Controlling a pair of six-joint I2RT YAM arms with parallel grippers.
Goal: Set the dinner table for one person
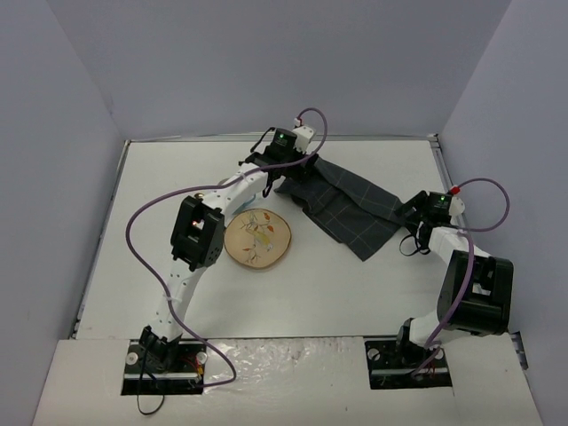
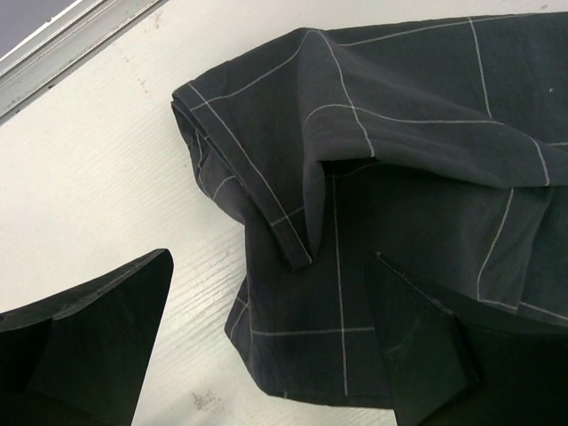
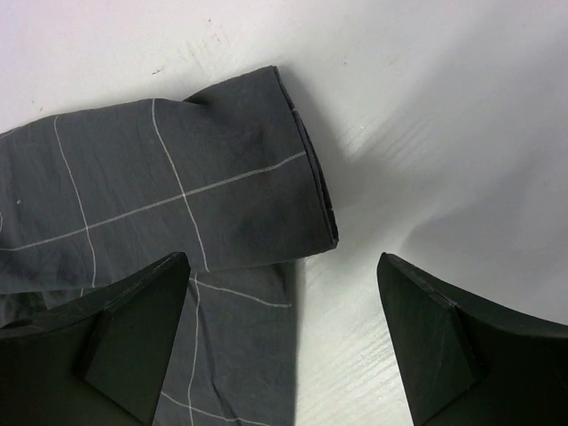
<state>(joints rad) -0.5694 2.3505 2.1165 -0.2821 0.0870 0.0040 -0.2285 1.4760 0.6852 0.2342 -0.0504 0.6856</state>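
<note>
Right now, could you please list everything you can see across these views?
dinner table: one, white with a metal rim, under everything.
walls: three, pale grey, around the table.
cloth: one, dark grey checked, rumpled, right of centre.
plate: one, tan with a floral print, centre, left of the cloth.
cables: two, purple, one per arm.
left arm: one, white and black, reaching the cloth's far end.
right arm: one, same colours, at the cloth's right end.
left fingers: two, black, open.
right fingers: two, black, open.

Rumpled dark checked cloth (image 1: 351,213) lies near 1 tan floral plate (image 1: 258,240).
</note>
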